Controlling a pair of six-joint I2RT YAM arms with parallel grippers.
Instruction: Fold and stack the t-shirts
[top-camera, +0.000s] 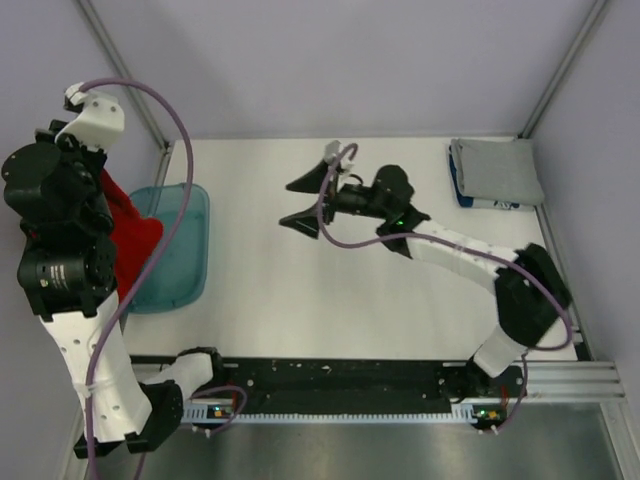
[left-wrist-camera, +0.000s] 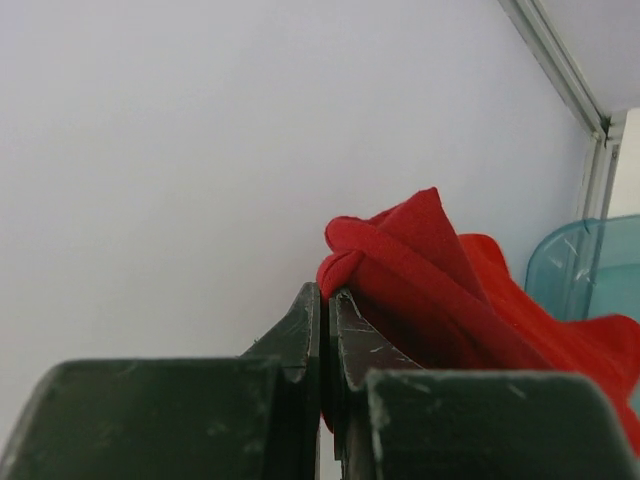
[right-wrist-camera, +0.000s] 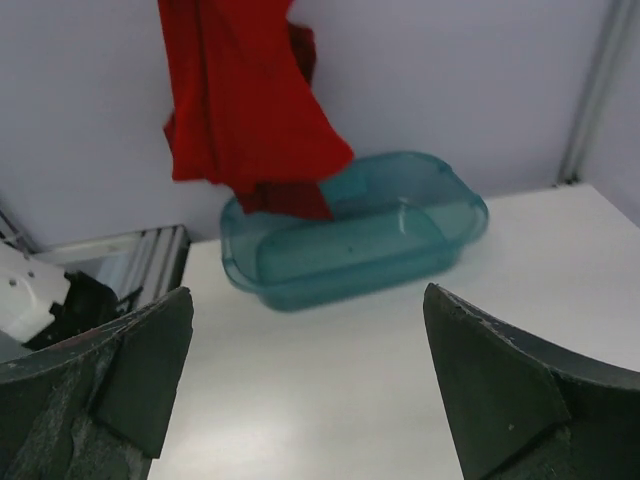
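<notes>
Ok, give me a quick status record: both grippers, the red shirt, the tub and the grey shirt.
left gripper: shut on the red shirt, raised high at the left side
red shirt: unfolded, hanging bunched from the left gripper, lower end over the teal tub; contact with it cannot be told
teal tub: on the table at its left edge, no other cloth seen inside
right gripper: open, holding nothing, above mid-table, facing the tub
grey shirt: folded, far right corner

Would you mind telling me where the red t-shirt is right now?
The red t-shirt hangs at the top view's left edge, pinched in the left tool, its lower end over the teal tub.
</notes>
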